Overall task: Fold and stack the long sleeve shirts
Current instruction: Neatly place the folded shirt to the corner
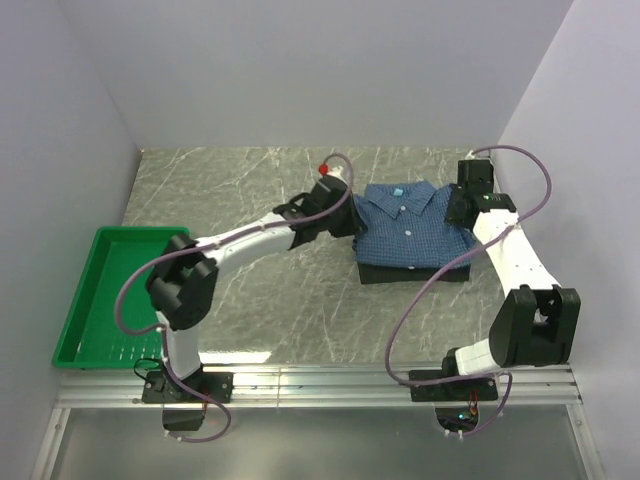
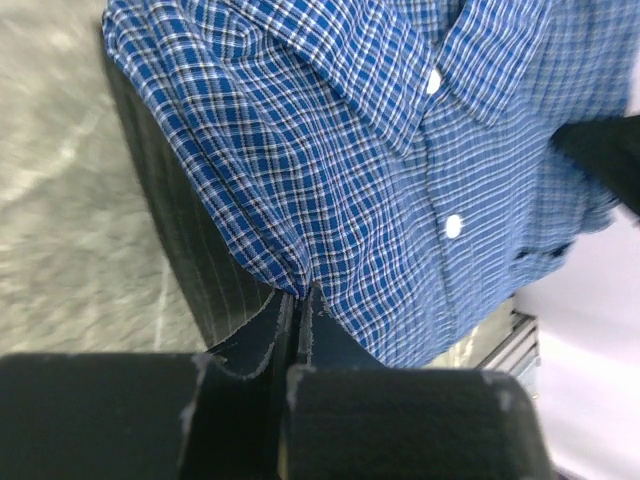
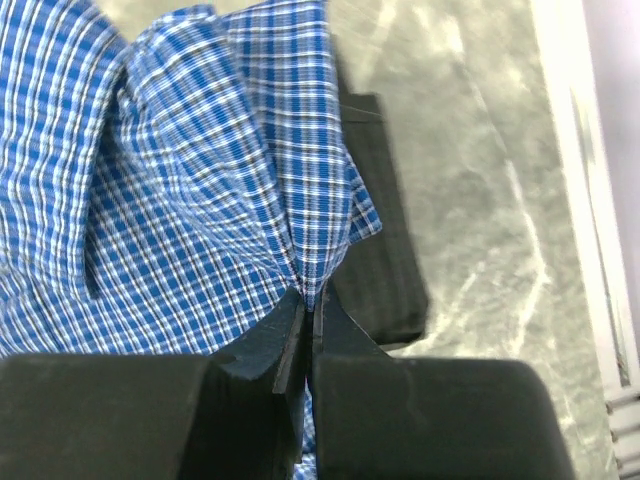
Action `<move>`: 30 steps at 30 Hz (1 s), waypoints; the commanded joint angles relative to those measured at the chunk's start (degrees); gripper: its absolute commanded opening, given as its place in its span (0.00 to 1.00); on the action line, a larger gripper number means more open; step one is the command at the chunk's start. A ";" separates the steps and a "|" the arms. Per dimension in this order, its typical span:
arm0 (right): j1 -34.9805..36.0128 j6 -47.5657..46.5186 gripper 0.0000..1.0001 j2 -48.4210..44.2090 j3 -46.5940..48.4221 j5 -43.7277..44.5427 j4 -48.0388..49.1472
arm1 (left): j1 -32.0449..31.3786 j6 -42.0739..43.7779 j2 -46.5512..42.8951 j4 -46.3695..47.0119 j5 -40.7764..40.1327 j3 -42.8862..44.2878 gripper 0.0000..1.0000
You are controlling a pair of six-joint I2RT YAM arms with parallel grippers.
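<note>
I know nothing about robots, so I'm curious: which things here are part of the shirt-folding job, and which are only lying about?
Part of the job:
- blue checked shirt, folded, on top
- dark shirt, folded, underneath it

Lying about:
- green tray, off to the left, nothing in it

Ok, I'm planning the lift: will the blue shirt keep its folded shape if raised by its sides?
Probably not: the blue shirt puckers into creases where the left end effector and right end effector pinch it, so it looks floppy and would likely sag mid-span. Thin cloth, so probably light.
</note>
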 commanded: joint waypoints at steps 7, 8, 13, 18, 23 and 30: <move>-4.95 0.12 0.00 8.14 -2.20 4.56 12.21 | -4.22 -4.08 9.25 5.36 -7.11 2.48 0.00; -5.13 0.12 0.00 9.03 -1.94 4.56 13.09 | -4.58 -4.53 8.82 6.49 -8.95 1.60 0.01; -5.39 0.91 0.00 11.67 -1.67 4.73 14.68 | -6.25 -6.12 7.23 7.74 -12.39 -1.83 0.01; -5.39 2.06 0.00 13.34 -2.02 6.49 14.33 | -6.43 -6.21 8.29 4.48 -13.97 -0.25 0.01; -5.31 5.30 0.12 13.96 -0.79 7.81 11.87 | -6.43 -7.61 7.41 2.47 -15.12 -0.78 0.14; -5.31 9.35 0.62 6.24 2.19 9.22 8.71 | -6.43 -7.97 -0.06 0.97 -15.82 -3.59 0.65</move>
